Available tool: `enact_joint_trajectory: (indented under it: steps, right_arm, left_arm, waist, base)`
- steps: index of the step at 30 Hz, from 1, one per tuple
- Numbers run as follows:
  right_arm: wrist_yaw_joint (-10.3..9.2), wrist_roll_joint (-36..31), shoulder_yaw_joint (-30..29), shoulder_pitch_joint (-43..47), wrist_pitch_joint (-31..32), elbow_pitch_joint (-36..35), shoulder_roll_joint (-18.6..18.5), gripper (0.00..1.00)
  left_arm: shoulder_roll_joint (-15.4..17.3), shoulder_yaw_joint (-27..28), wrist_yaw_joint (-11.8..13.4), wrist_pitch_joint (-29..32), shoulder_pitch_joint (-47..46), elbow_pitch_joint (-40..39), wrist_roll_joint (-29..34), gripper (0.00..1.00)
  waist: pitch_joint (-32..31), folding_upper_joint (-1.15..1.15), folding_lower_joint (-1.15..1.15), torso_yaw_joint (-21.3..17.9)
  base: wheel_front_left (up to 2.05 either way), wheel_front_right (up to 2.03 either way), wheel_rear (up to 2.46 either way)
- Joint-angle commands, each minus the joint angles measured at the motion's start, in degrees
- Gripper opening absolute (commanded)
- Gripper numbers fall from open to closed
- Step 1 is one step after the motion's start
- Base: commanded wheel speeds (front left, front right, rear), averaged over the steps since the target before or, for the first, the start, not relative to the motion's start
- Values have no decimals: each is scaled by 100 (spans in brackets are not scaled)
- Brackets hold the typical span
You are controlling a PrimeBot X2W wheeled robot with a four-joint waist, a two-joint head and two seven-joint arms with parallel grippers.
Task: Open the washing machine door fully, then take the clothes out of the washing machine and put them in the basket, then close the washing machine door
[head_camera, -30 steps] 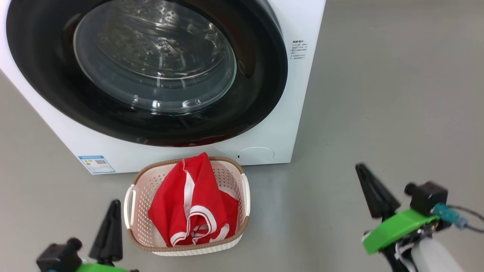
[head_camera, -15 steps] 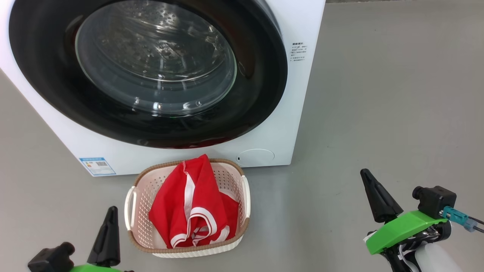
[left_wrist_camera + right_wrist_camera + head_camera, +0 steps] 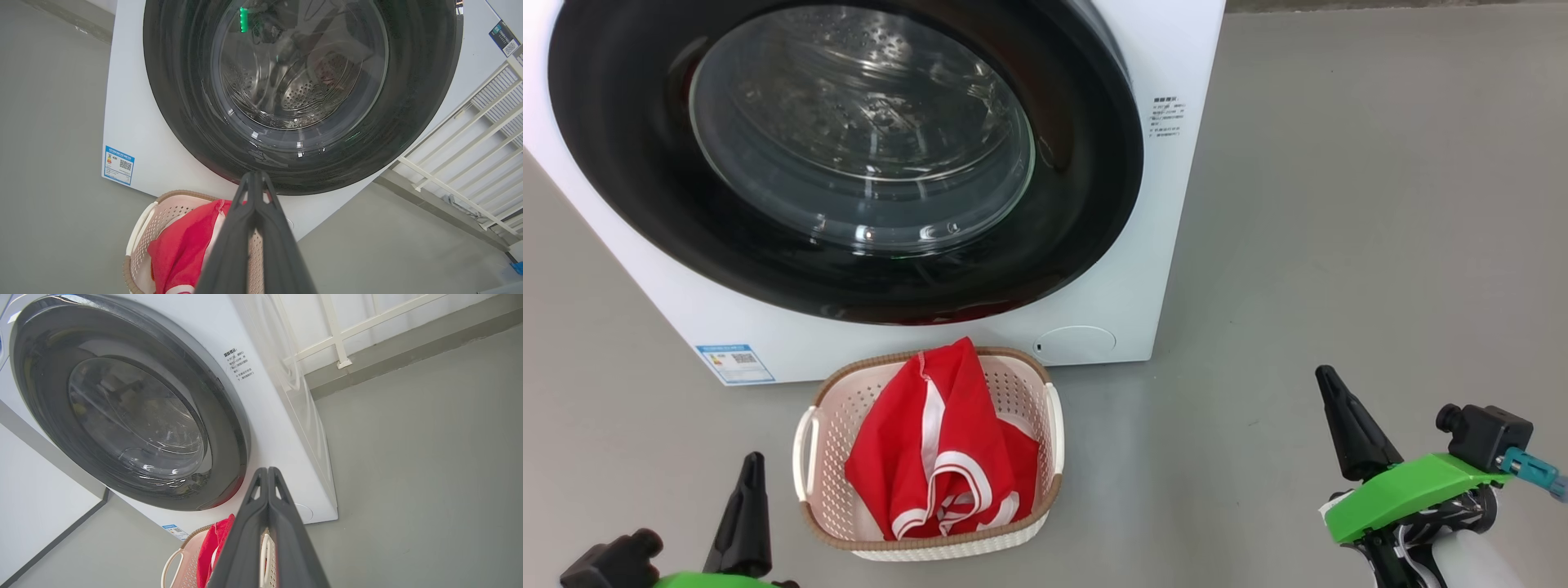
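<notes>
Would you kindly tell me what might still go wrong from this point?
1. The washing machine door looks shut, but its latch cannot be judged; it might swing open.
2. The clothes peak above the rim of the basket at the back; a nudge might spill them.
3. The left tool, shut and empty, sits close beside the basket; a careless move might knock it.

Plain laundry corner (more test room than home): a white washer [image 3: 1152,269] on bare grey floor [image 3: 1380,204], with a white railing [image 3: 335,335] beside it.
</notes>
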Motion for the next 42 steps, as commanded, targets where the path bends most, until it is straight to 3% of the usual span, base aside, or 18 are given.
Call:
enact_joint_trajectory:
  steps: [1, 42]
  right_arm:
    - [-3, 193, -49, -63, 52, -171, -6, 0]
    - [-7, 2373, -578, 205, 719, -355, 305, 0]
  left_arm:
    - [42, 112, -50, 57, -215, -94, -182, 0]
    - [-64, 505, -120, 642, -363, 134, -2347, 0]
  waist:
    - [-7, 0, -1, 1]
    - [-152, 0, -1, 9]
  base:
    - [0, 0, 0]
    - [0, 0, 0]
